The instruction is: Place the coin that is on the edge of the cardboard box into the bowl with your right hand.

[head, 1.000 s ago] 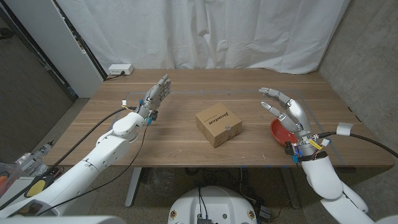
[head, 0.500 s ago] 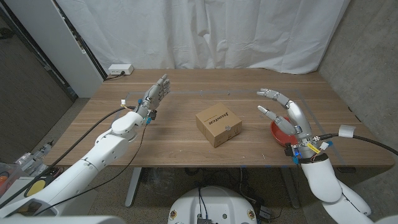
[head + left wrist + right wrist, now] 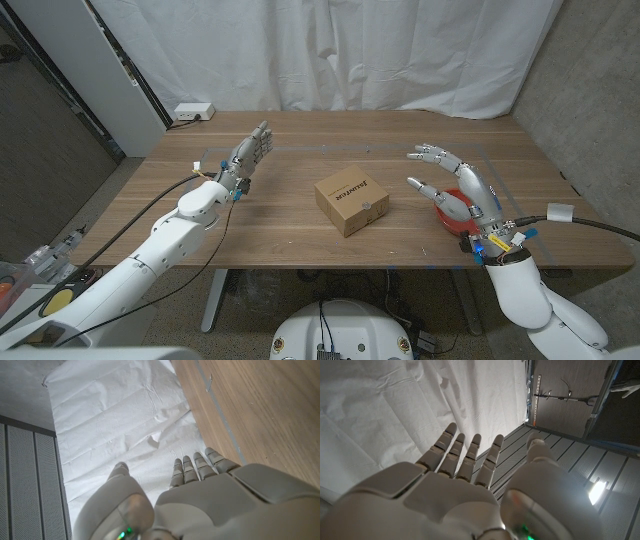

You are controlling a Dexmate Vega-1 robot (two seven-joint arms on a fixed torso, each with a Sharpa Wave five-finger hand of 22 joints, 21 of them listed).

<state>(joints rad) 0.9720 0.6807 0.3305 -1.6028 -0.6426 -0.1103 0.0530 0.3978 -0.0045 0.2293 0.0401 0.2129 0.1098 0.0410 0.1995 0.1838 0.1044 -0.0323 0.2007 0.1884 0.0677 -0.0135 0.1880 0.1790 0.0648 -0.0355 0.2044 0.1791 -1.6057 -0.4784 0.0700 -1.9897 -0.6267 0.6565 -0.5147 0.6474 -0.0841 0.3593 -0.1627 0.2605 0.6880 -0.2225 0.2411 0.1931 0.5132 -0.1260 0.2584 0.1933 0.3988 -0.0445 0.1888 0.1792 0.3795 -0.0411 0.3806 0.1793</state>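
White power strip [image 3: 192, 112] lies near curtain [image 3: 330, 50].

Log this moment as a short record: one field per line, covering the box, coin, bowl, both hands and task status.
box: cardboard box at the table's middle, printed top up
coin: small round coin on the box top, near its right edge
bowl: red bowl right of the box, partly hidden by the right hand
right hand: right hand raised over the bowl, fingers spread toward the box, holding nothing
left hand: left hand raised over the table's left part, fingers extended, holding nothing
table: wooden table
status: coin not yet picked up
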